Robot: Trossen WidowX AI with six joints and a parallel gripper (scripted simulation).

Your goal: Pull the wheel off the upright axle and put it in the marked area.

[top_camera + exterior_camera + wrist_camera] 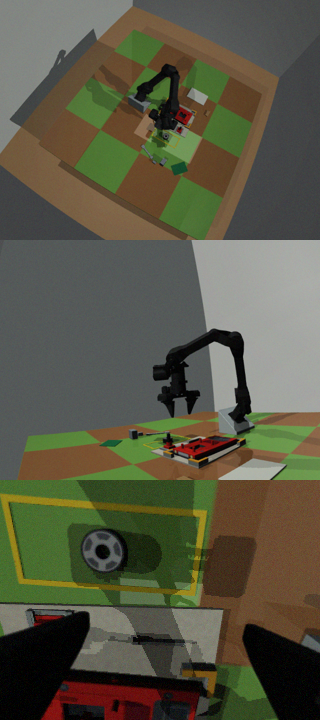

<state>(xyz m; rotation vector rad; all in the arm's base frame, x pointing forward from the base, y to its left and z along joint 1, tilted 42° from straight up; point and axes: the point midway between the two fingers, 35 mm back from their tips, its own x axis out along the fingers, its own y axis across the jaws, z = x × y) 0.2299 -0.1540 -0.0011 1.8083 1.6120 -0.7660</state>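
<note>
Top view, counts: one black six-joint arm point(169, 85) on one grey wedge base point(138, 102); one small dark wheel with a grey spoked face point(165, 136); one yellow-outlined rectangular marked area point(175, 142); one red chassis on a grey plate point(184, 114); one grey spanner point(146, 150); one grey cube point(163, 161); one dark green flat square point(179, 168); one pale grey flat sheet point(197, 96); one small tan block point(207, 112).
Top view, wheel: lies on the checkered green-and-brown table point(108, 165) near its middle, inside the yellow outline, just off the arm's wrist toward the near edge.
Top view, hidden: the jaws are covered by the wrist.
Exterior view, jaws: the gripper point(180, 404) hangs high above the table, its two pointed fingers spread wide, nothing between them.
Exterior view, wheel: on the table, well below the jaws and apart from them; it merges with the upright black axle on its red mount point(168, 442) in front, so its outline is hard to make out.
Wrist view, wheel: the wheel lies flat, spoked face up, near the middle of the marked area, well apart from both fingertips.
Wrist view, cut off: both fingers and the red chassis run off the frame.
</note>
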